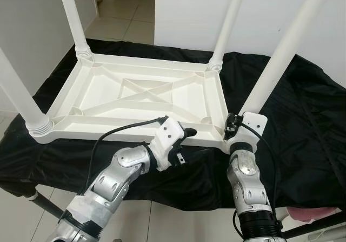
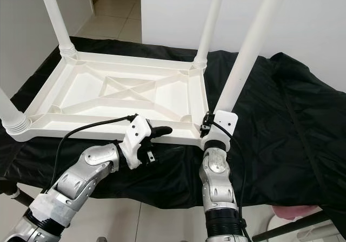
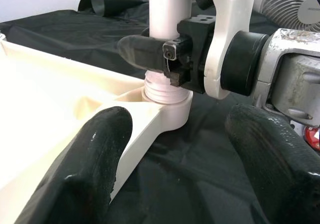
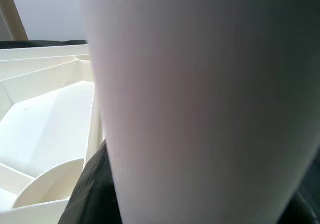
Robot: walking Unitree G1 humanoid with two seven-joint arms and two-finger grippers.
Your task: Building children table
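Right gripper is clamped around the near-right leg just above its threaded socket. Left gripper hovers spread at the near rim of the upturned white tabletop on the black-draped bench. I judge it light, rigid, slick plastic: grip legs low.

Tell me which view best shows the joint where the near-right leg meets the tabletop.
The left wrist view: the leg enters its threaded socket, with the right claw clamped just above. Both eye views hide that joint behind the right wrist; the right wrist view gives blurred leg only.
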